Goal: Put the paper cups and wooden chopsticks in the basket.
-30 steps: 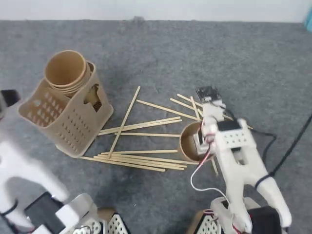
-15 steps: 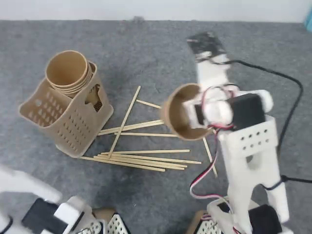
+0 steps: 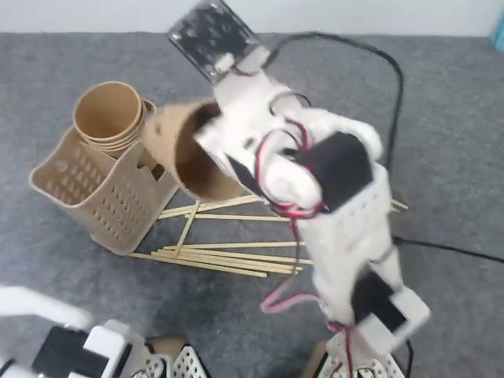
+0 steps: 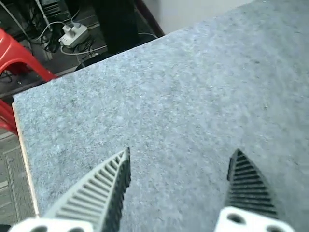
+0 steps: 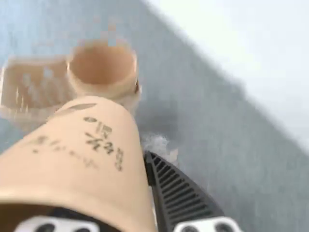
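My right fingers (image 5: 169, 188) pinch the tan paper cup (image 3: 189, 157) by its wall near the rim, tilted in the air just beside the beige perforated plastic basket (image 3: 94, 197), and since it looks light and easily crushed, gentle pressure should do; my left fingers (image 4: 111, 188) are spread.

high: overhead, facing table (image 3: 441, 118) | wrists: close | high/right share basket (image 3: 118, 209)

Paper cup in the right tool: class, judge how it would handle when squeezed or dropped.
Probably light: the paper cup is held sideways in the right tool. Its thin wall may dent if squeezed. Round, so it would likely roll if dropped.
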`<action>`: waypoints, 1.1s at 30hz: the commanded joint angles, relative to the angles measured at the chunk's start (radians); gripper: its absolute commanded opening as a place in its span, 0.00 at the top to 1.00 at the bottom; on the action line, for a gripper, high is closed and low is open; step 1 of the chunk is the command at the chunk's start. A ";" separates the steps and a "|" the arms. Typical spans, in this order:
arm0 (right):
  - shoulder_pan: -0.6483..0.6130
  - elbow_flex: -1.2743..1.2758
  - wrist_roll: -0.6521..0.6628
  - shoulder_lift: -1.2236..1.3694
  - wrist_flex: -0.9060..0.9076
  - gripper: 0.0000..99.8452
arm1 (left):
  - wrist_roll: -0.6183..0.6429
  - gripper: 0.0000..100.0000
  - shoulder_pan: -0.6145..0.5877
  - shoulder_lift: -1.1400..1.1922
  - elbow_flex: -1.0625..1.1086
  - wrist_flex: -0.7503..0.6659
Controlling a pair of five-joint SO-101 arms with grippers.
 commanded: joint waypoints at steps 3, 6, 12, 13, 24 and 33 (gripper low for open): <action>-0.008 -0.235 0.015 0.236 -0.150 0.99 | 0.038 0.69 -0.055 -0.034 0.231 -0.288; -0.008 -0.247 0.018 0.323 -0.269 0.99 | 0.038 0.69 -0.064 -0.034 0.331 -0.396; -0.008 -0.245 0.014 0.435 -0.496 0.99 | 0.038 0.69 -0.064 -0.034 0.492 -0.575; -0.013 -0.245 0.014 0.444 -0.519 0.99 | 0.038 0.69 -0.064 -0.034 0.513 -0.600; -0.051 -0.245 0.012 0.506 -0.544 0.99 | 0.038 0.69 -0.055 -0.032 0.625 -0.718; -0.067 -0.253 -0.101 0.499 -0.519 0.81 | 0.031 0.69 -0.044 -0.034 0.661 -0.720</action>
